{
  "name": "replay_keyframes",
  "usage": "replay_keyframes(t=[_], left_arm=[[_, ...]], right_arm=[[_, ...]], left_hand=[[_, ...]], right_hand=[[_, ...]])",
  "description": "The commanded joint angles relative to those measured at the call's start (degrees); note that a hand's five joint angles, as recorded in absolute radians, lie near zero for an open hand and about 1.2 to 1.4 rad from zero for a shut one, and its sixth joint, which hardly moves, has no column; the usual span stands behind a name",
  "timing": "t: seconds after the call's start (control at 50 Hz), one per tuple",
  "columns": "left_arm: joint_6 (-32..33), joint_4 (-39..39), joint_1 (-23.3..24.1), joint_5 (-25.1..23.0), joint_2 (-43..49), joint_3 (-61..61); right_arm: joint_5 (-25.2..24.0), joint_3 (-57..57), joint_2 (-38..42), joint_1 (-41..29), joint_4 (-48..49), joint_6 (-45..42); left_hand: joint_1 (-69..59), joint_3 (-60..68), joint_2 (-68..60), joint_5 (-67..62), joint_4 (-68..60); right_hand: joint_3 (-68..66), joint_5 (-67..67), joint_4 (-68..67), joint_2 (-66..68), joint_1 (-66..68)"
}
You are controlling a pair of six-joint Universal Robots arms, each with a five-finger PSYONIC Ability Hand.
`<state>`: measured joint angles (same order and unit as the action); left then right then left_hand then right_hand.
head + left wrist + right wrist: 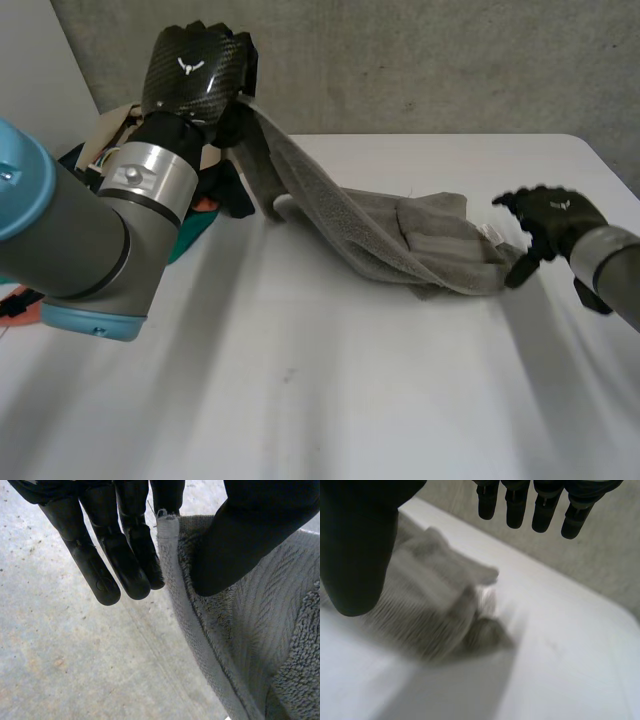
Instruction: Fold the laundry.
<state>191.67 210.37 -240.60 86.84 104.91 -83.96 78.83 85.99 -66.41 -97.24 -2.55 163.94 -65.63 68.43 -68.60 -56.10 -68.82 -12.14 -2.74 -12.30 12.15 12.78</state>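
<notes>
**Lifting one towel by its edge; no fold yet**

One white table (300, 400). Across its far half, one grey towel (400, 240): bunched and rumpled toward the right edge, and strung up from there in a sagging band toward the far left corner. At that corner, one pile (232, 195) of other cloth in teal, black and orange, perhaps three pieces, though too tangled to count.

Two hands. Left hand (195, 70) high above the far left corner, pinching the towel's hemmed edge between thumb and straight fingers. Right hand (550, 215) low near the right edge, just beside the towel's bunched end, with fingers relaxed and spread, thumb apart, holding nothing.

Judged as very early in the task. Nothing folded so far, no neat stack anywhere on the table. Left to do: spread the towel flat, square its corners, fold it, set it aside, then work through the pile.
</notes>
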Motion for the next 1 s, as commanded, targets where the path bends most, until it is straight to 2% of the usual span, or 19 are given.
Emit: replay_keyframes(t=[0.02,0.16,0.24,0.3,0.36,0.38,0.42,0.52,0.56,0.62,0.64,0.72,0.76,0.78,0.86,1.0], left_arm=[[-1.12,-2.94,2.33,0.08,-2.26,2.56],[-1.30,-6.55,5.32,0.70,-2.70,8.45],[-1.38,-8.30,6.20,0.87,-2.78,11.35],[-1.47,-9.01,6.29,0.96,-3.49,12.41],[-2.08,-9.10,6.20,0.96,-4.36,12.41],[-2.26,-9.19,6.20,0.96,-4.63,12.41],[-2.70,-9.27,5.94,1.40,-5.42,12.24],[-2.44,-9.54,4.97,4.65,-6.74,11.89],[-2.18,-10.41,3.40,5.44,-7.53,11.54],[-2.18,-13.66,-0.21,5.44,-8.41,11.18],[-2.18,-14.63,-1.26,5.44,-8.41,11.18],[-2.18,-19.46,-5.92,5.44,-8.50,11.01],[-2.09,-22.18,-7.68,5.44,-8.41,10.83],[-2.09,-23.15,-8.12,5.27,-8.32,10.66],[-2.00,-27.81,-8.66,3.86,-7.09,8.99],[-0.07,-29.75,-8.57,2.98,2.56,6.96]], right_arm=[[-4.29,8.92,-0.30,0.56,1.75,0.50],[-3.24,9.81,1.63,-0.06,10.63,6.47],[0.52,6.22,8.38,-1.19,15.46,12.79],[3.61,3.58,11.12,-3.21,17.05,13.51],[7.48,-0.55,14.02,-5.68,18.46,12.90],[8.79,-2.21,14.99,-5.94,18.38,12.55],[9.50,-3.19,15.26,-5.95,18.46,11.84],[9.24,-3.11,13.51,-6.03,18.64,7.54],[8.19,-2.67,8.77,-5.60,17.85,3.94],[5.21,-2.14,-0.28,-1.82,14.87,-4.49],[3.11,-2.40,-3.52,0.62,11.03,-10.16],[-2.17,-5.47,-9.25,5.12,-2.58,-25.29],[-3.06,-7.41,-10.14,5.83,-8.05,-29.62],[-3.41,-9.33,-10.84,6.09,-13.74,-33.12],[-4.29,-13.90,-11.37,6.10,-23.87,-35.27],[-4.38,-15.15,-10.85,6.45,-31.36,-37.72]], left_hand=[[-14.37,11.57,-11.40,-13.90,-11.18],[-14.37,11.57,-11.40,-13.90,-11.18],[-14.37,11.57,-11.40,-13.90,-11.18],[-14.37,11.57,-11.40,-13.90,-11.18],[-14.37,11.57,-11.40,-13.90,-11.18],[-14.37,11.57,-11.40,-13.90,-11.18],[-14.37,11.57,-11.40,-13.90,-11.18],[-14.37,11.57,-11.40,-13.90,-11.18],[-14.37,11.57,-11.40,-13.90,-11.18],[-14.37,11.57,-11.40,-13.90,-11.18],[-14.37,11.57,-11.40,-13.90,-11.18],[-14.37,11.57,-11.40,-13.90,-11.18],[-14.37,11.57,-11.40,-13.90,-11.18],[-14.37,11.57,-11.40,-13.90,-11.18],[-14.37,11.57,-11.40,-13.90,-11.18],[-14.37,11.57,-11.40,-13.90,-11.18]], right_hand=[[-0.14,0.47,0.02,0.12,-0.51],[-1.64,-1.04,-1.48,1.63,1.00],[-7.85,-7.24,-7.69,7.83,7.20],[-13.23,-12.63,-13.07,13.21,12.59],[-26.17,-25.56,-26.01,26.15,25.52],[-42.86,-42.25,-42.70,42.84,42.21],[-65.29,-64.68,-65.13,65.27,64.64],[-67.86,-67.26,-67.70,67.85,67.22],[-67.86,-67.26,-67.70,67.85,67.22],[-67.86,-67.26,-67.70,67.85,67.22],[-67.86,-67.26,-67.70,67.85,67.22],[-67.86,-67.26,-67.70,67.85,67.22],[-67.86,-67.26,-67.70,67.85,67.22],[-67.86,-67.26,-67.70,67.85,67.22],[-67.86,-67.26,-67.70,67.85,67.22],[-67.86,-67.26,-67.70,67.85,67.22]])
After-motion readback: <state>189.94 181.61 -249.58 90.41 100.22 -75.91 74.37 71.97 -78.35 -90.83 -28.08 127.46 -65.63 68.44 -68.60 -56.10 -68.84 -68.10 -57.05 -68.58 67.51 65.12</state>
